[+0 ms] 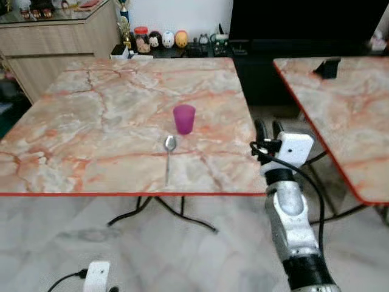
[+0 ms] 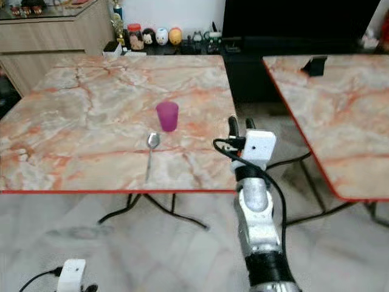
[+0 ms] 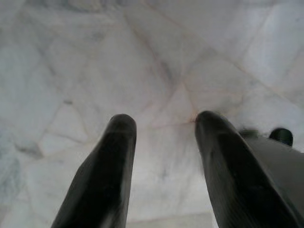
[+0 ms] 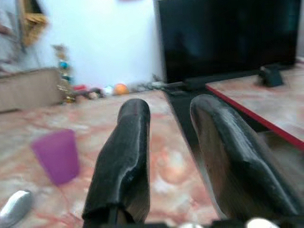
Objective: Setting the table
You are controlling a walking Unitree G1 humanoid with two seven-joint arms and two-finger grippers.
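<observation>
Found cup [image 1: 184, 118] upright mid-table [image 1: 73, 121], spoon [image 1: 169, 156] just in front of it, bowl toward the cup, handle toward the near edge. Right gripper [image 1: 269, 130] hovered off the table's right edge, fingers apart, empty. Left gripper [image 3: 161, 142] hung low over the floor, fingers apart, idle. Probably spoon next, though right wrist view was blurred: best approached from above at mid-handle, clear of the cup.

Dark television [image 1: 304, 21], egg-shaped figurines [image 1: 168, 39] behind.
</observation>
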